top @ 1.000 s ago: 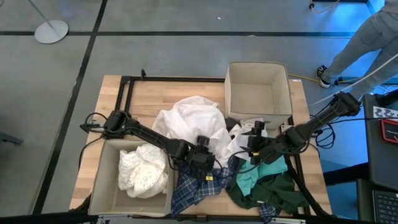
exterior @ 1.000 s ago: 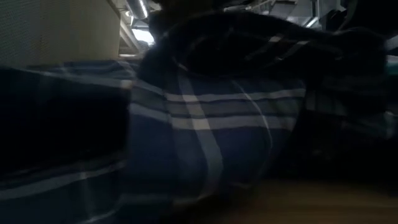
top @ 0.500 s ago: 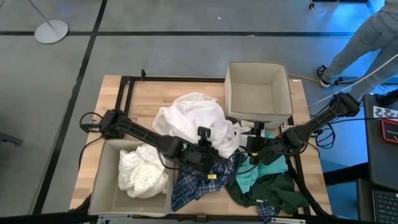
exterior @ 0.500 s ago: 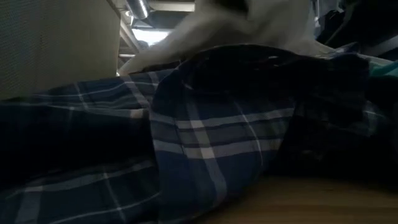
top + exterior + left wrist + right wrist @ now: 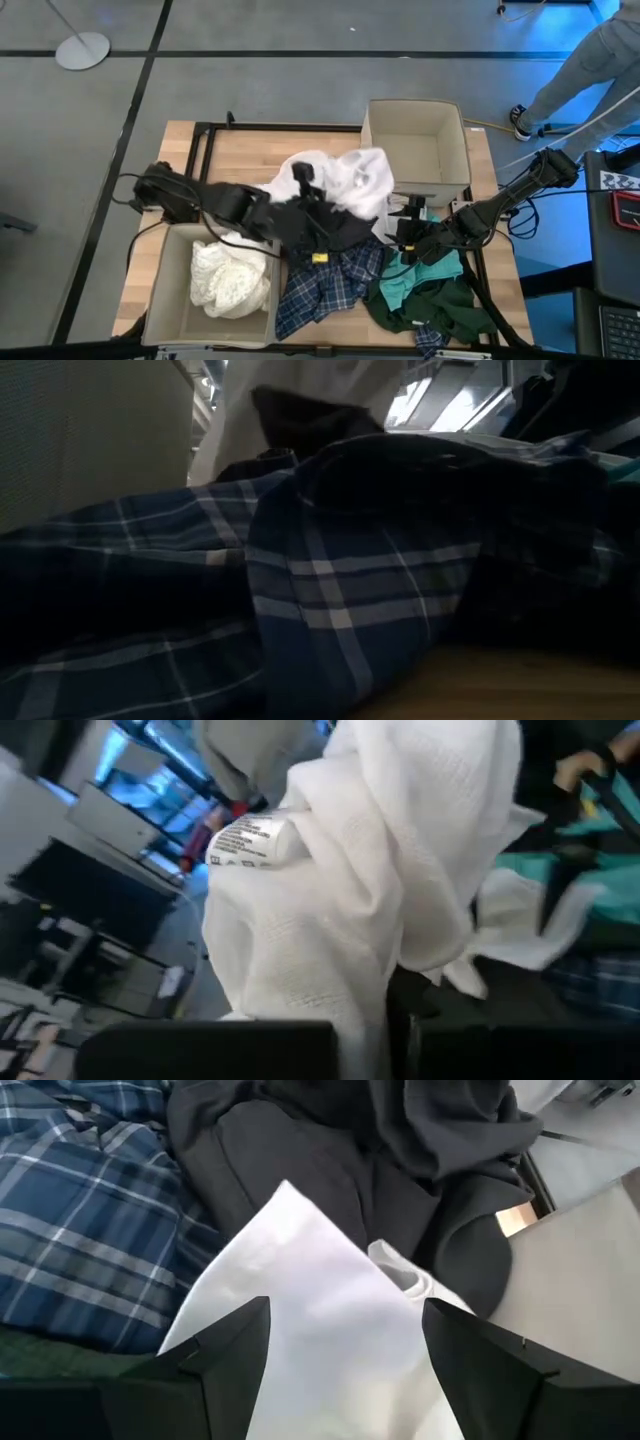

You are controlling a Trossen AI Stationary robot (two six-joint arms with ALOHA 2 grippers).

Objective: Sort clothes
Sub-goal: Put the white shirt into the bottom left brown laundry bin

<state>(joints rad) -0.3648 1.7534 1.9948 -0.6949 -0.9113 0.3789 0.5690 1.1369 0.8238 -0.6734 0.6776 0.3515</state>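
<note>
The left pincer point(image 5: 303, 183) holds a white garment point(image 5: 352, 182) raised over mid-surface point(image 5: 235, 155), apparently clamped; next, carry it to a bin point(image 5: 414, 148). The right pincer point(image 5: 345, 1342), spread wide, hovers over white cloth point(image 5: 330, 1330) beside the plaid shirt point(image 5: 325, 290).

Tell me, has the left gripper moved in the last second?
Yes. In the high view the left gripper, carrying the large white fabric garment, has gone from beside the near left beige fabric bin up-table toward the far beige fabric bin.
</note>
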